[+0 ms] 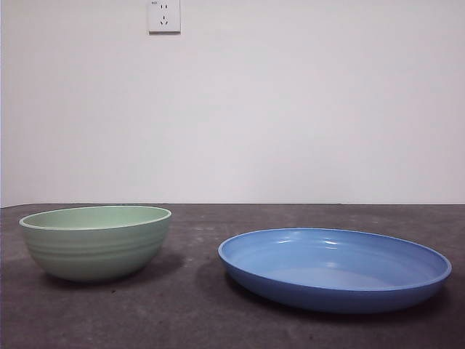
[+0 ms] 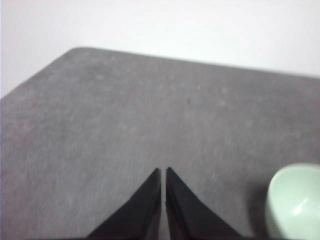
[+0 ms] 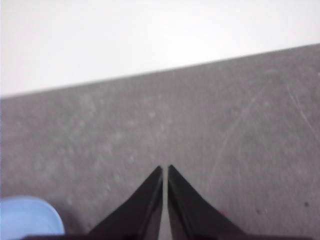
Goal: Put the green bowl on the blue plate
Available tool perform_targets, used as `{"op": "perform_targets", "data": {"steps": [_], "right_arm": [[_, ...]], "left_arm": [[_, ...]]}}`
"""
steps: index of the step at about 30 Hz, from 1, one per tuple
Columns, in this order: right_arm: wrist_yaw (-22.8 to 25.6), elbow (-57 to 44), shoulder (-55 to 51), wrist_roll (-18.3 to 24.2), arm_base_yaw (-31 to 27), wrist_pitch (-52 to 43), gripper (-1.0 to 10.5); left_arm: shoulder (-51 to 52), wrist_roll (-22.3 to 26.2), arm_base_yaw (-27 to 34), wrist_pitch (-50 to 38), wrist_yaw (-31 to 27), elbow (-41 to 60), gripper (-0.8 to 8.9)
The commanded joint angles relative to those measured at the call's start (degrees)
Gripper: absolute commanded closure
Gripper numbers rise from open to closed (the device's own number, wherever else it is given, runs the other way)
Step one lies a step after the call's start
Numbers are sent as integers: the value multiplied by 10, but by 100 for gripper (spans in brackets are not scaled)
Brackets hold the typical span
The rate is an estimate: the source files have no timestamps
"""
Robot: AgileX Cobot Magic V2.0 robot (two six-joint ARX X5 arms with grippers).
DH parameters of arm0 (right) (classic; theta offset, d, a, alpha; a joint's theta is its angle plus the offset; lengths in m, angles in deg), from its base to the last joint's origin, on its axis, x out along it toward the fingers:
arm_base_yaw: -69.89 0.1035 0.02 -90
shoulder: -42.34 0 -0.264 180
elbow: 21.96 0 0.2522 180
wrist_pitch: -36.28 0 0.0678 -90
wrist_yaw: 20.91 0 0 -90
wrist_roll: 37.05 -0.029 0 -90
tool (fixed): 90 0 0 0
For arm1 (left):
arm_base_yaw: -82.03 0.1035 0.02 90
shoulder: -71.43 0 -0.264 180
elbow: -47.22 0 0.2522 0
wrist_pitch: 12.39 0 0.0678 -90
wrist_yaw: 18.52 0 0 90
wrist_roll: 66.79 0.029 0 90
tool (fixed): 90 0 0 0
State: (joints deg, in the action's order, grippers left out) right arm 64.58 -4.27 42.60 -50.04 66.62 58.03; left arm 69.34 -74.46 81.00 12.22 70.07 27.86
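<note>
Resting upright on the table (image 1: 182, 305), the green bowl (image 1: 96, 241) sits beside, apart from, the blue plate (image 1: 334, 267). Left gripper (image 2: 163, 171) and right gripper (image 3: 165, 168) hang clear, jaws closed, empty. Judgement: no step begun; next, open and grasp the bowl's rim.

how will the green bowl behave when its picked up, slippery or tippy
The green bowl looks glossy, so fingers may slip on its wall; the faint ridges could help a little. It appears rigid, not floppy. Its base is narrower than its rim, so a push near the rim might rock it, though it sits low.
</note>
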Motion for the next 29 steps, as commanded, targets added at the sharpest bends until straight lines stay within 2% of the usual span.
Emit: {"op": "perform_targets", "data": {"steps": [1,6,10,14,17,23,26,29], "right_arm": [[-2,31,0,-33,2,7,935],[-9,88,5,-71,2,56,935],[-49,149,26,-96,2,108,935],[-89,218,56,-106,2,166,935],[-126,266,83,-106,2,196,935],[-254,364,144,-105,2,287,935],[-297,403,172,-94,2,331,935],[-318,431,196,-69,4,352,935]], "left_arm": [[-18,-35,-5,-10,1,-39,798],[-70,-55,-16,5,19,-116,798],[-125,-55,-23,63,43,-204,798],[-174,-55,-28,128,98,-287,798],[-200,-64,-29,172,150,-333,798],[-227,-85,-34,246,263,-401,798],[-230,-85,-36,281,301,-421,798],[-231,-78,-36,315,317,-437,798]]}}
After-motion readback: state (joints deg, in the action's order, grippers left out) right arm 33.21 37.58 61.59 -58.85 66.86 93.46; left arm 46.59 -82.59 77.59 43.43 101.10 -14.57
